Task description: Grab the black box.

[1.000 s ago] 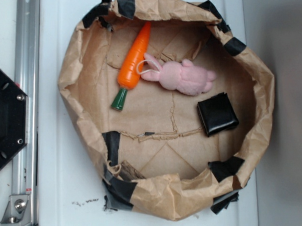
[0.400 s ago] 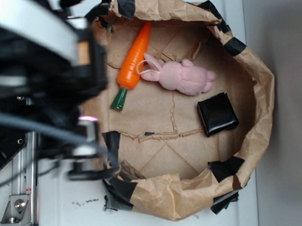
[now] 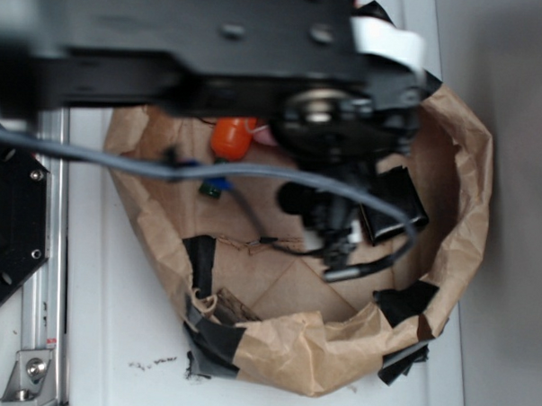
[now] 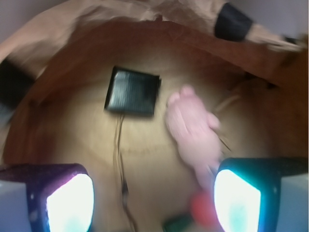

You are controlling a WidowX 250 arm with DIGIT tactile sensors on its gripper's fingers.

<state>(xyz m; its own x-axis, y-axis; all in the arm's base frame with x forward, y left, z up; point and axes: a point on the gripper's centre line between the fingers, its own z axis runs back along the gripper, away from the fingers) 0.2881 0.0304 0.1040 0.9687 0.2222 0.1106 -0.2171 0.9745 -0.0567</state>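
Note:
The black box (image 4: 133, 91), glossy and squarish, lies flat on the brown paper floor ahead of my gripper (image 4: 153, 203) in the wrist view. My gripper is open, its two lit pads (image 4: 70, 203) wide apart with parts of the carrot and rabbit showing between them. The box is well clear of the fingertips, slightly left of centre. In the exterior view my arm (image 3: 328, 125) hangs over the bag and covers part of the black box (image 3: 399, 201), which shows at its right. The wrist picture is blurred by motion.
A pink plush rabbit (image 4: 193, 128) lies right of the box, near the right finger. An orange carrot (image 3: 231, 136) with a green tip (image 3: 210, 188) shows at the bottom of the wrist view. Crumpled paper walls (image 3: 466, 175) with black tape ring the floor. A black hexagonal plate (image 3: 9, 219) sits outside, left.
My arm has swung in from the left to above the middle of the bag, now covering the rabbit and most of the carrot. The objects have not moved.

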